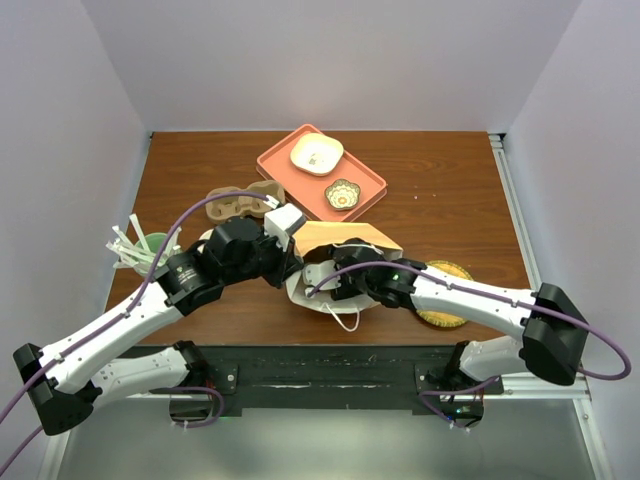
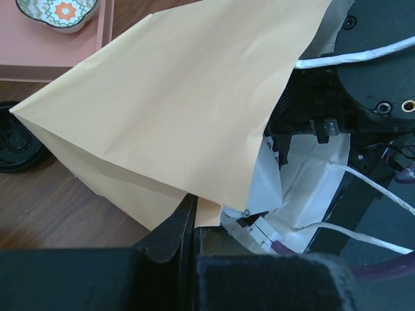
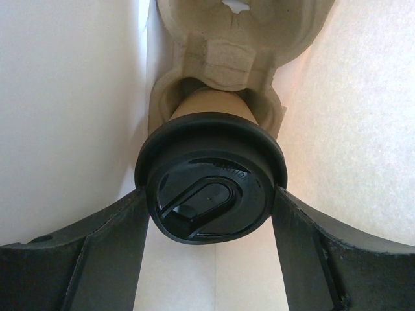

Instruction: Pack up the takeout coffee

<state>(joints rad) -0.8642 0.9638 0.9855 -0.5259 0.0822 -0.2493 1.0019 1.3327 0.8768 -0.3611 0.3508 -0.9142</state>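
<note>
Inside the bag, takeout coffee, unseen overhead.

No text, brand, number or sign can be read in any view. On the black lid of the takeout coffee, a short line of embossed lettering is seen in the right wrist view, just above the raised sip tab, but the characters are too small and too low in contrast to be made out. In the top view, a small pale marking is noticed on a black joint housing of the left arm; whether it is print cannot be told, as it is blurred.
</note>
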